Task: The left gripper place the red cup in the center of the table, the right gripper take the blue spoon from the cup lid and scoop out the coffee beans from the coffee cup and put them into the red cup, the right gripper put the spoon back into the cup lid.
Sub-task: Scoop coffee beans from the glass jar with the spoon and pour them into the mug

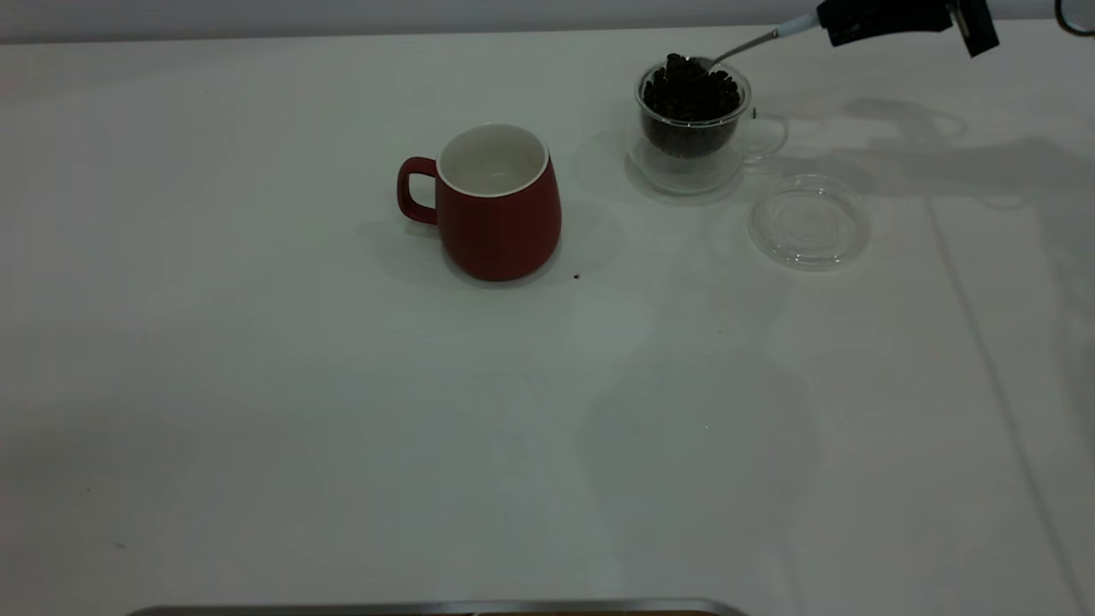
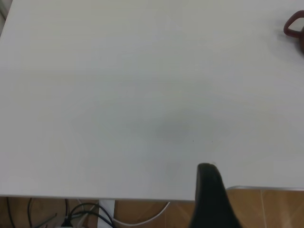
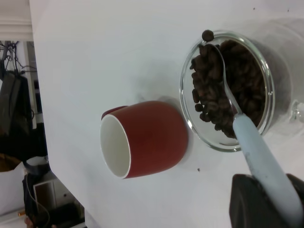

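The red cup [image 1: 496, 205] stands upright and empty near the middle of the table [image 1: 342, 411]. To its right is the clear coffee cup [image 1: 693, 128], heaped with coffee beans [image 1: 691, 94]. The empty cup lid [image 1: 808, 221] lies in front of it. My right gripper [image 1: 834, 26] is shut on the pale handle of the blue spoon [image 3: 259, 152], up at the back right. The spoon's metal bowl [image 3: 216, 54] rests on the beans [image 3: 213, 95] inside the coffee cup [image 3: 228, 142], with one bean at its tip. In the left wrist view a single black finger [image 2: 209, 190] hangs over the table's edge, far from the red cup [image 2: 294, 26].
A small dark speck [image 1: 576, 276] lies on the table just right of the red cup's base. A metal strip [image 1: 428, 607] runs along the table's near edge. Cables [image 2: 85, 216] hang below the table edge under the left arm.
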{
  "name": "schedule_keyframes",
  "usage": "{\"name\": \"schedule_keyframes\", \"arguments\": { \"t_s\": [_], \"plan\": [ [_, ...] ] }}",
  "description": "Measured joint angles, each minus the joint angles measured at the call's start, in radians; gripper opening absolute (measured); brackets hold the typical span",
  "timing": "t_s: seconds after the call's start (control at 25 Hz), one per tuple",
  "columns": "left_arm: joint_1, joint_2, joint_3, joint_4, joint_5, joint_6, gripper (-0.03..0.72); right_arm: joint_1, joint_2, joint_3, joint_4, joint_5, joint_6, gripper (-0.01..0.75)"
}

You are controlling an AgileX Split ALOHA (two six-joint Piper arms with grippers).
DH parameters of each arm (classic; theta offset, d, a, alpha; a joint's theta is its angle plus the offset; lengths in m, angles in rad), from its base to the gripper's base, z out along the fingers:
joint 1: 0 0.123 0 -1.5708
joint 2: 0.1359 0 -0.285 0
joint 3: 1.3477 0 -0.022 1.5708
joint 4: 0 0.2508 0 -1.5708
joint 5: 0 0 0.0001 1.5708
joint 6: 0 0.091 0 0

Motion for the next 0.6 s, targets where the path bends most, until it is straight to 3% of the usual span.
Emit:
{"name": "schedule_keyframes", "arguments": {
  "t_s": [0.6],
  "plan": [
    [0.0, 0.0, 0.0, 0.0, 0.0, 0.002, 0.538, -0.025, -0.056, 0.183, 0.103, -0.011, -0.097, 0.117]
  ]
}}
